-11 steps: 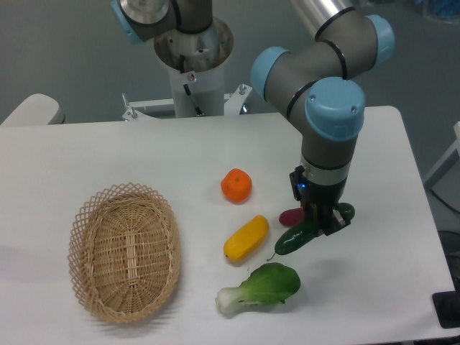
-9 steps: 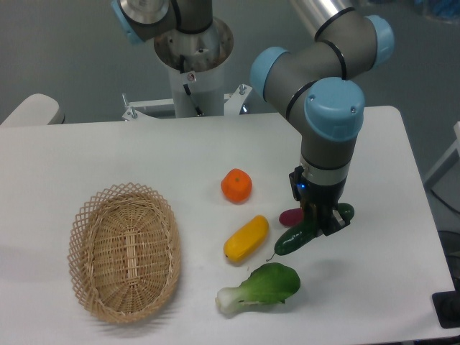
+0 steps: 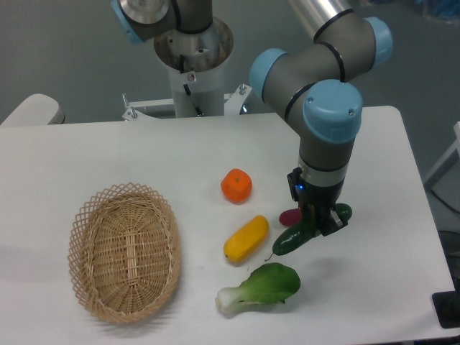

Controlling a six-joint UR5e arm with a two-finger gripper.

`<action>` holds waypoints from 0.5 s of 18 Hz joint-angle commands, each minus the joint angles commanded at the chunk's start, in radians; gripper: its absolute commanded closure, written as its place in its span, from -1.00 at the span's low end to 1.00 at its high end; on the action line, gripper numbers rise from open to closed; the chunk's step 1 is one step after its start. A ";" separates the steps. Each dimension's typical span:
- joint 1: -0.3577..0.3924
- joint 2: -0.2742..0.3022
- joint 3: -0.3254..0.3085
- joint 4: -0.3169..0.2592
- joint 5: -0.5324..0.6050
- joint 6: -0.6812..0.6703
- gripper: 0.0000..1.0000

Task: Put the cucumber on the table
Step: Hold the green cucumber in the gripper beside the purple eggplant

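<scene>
A dark green cucumber (image 3: 302, 231) is gripped at its middle by the robot's gripper (image 3: 319, 222), jaws closed around it, tilted with its left end low over the white table (image 3: 108, 154). Since the earlier frame, arm and cucumber have shifted very slightly left. A magenta piece (image 3: 289, 216) sits just beside it, a yellow piece (image 3: 246, 238) to its left, bok choy (image 3: 262, 286) below.

Glossy dark green cucumber (image 3: 295, 236) is held tilted above the white table (image 3: 374, 280).
</scene>
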 joint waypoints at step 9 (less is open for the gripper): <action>0.012 -0.026 -0.026 0.060 0.005 0.112 0.66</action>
